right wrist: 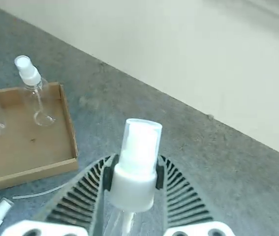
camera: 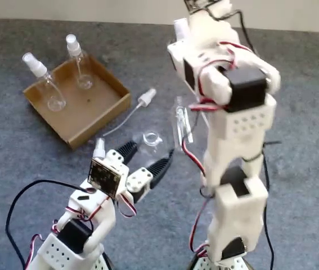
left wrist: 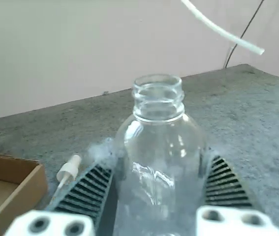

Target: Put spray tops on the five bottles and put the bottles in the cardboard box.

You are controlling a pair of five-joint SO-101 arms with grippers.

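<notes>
Grey counter (camera: 294, 67), rough surface, wall along far edge. The right arm (camera: 238, 112) stands tall from the near edge, right of centre, wrist high over mid-counter. The left arm (camera: 86, 225) sits low at the near-left. The box (camera: 100, 121) is nr the far-left corner, open side up, w/ two capped bottles upright inside, one (camera: 48, 87) at its left and one (camera: 79, 64) twd its far corner. So 2 of 5 look done.

The open bottle (left wrist: 159, 162) is upright, neck bare, w/ left jaws closed on its body from both sides. It's approx mid-counter, a bit twd the near edge. The spray top (right wrist: 134, 167) is pinched at its collar by right jaws, and its tube (left wrist: 242, 40) slants above & beyond the bottle mouth, not in it yet. A spare top (camera: 147, 97) lies loose just right of the box, thin tube trailing twd the near edge. A clear piece (camera: 182, 121) lies by the right arm. Prob. another bottle, can't tell for sure.

Step in hand, as I read it: feed tube into neck, then seat top. To do it well:
- Hold bottle plumb & steady w/ left.
- Bring right over so the tube tip is centred on the mouth before dropping. Tube looks thin & bendy, likely to skid off the rim if off-axis.
- Go down slow & straight.
- Don't release right till the collar sits square on the neck.

Main risk: a sideways push tilts the bottle in the left grip.
</notes>
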